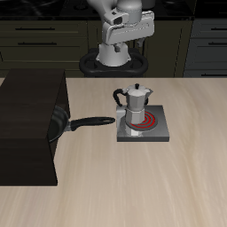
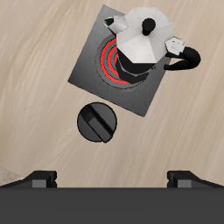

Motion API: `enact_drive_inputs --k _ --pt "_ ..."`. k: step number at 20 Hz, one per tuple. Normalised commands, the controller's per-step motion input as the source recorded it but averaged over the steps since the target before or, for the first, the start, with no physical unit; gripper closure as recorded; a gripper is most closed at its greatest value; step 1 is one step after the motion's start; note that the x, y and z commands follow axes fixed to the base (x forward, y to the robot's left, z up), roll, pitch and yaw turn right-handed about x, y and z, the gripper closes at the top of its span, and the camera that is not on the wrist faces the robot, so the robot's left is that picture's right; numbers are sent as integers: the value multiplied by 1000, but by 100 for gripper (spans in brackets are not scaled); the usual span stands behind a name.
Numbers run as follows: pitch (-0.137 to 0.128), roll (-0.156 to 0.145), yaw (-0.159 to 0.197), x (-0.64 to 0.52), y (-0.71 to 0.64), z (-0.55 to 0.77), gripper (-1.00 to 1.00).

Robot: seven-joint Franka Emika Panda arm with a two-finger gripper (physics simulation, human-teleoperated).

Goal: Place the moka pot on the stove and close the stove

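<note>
My gripper (image 1: 125, 40) hangs high above the table, well clear of everything on it. My two fingertips (image 2: 41, 179) stand far apart with only bare air between them; I hold nothing.

The moka pot (image 1: 134, 104) stands upright on the stove (image 1: 147, 135). Looking down through my wrist camera, the moka pot (image 2: 145, 43) sits on the red spiral coil (image 2: 110, 63), covering most of it, so that only an arc of red rings shows at the pot's 9 o'clock side. Its black lid knob (image 2: 150, 25) is at the middle of the faceted lid, and its black handle (image 2: 187, 59) sticks out toward 3 o'clock, past the edge of the grey stove (image 2: 92, 73) plate. The stove's round black knob (image 2: 95, 122) lies at about 7 o'clock from the pot, beside the middle of the plate's near edge.

In the exterior view, a black frying pan (image 1: 60, 125) lies at 9 o'clock from the stove, its long handle (image 1: 92, 122) pointing toward the plate and ending just beside it. The pan's round part is partly inside a large black box (image 1: 28, 124). All of it sits on a pale wooden table (image 1: 133, 191).
</note>
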Motion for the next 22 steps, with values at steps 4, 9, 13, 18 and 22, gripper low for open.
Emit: enact_drive_inputs --k 4,9,13,18,22 --pt "19 -5 108 45 82 -71 -100" --pt "-13 -68 63 117 -70 10 -100" --pt "-2 -59 30 123 -148 -3 -100" --pt "-12 -25 11 28 -128 -4 -100" --pt "5 -25 6 45 -229 -20 -100"
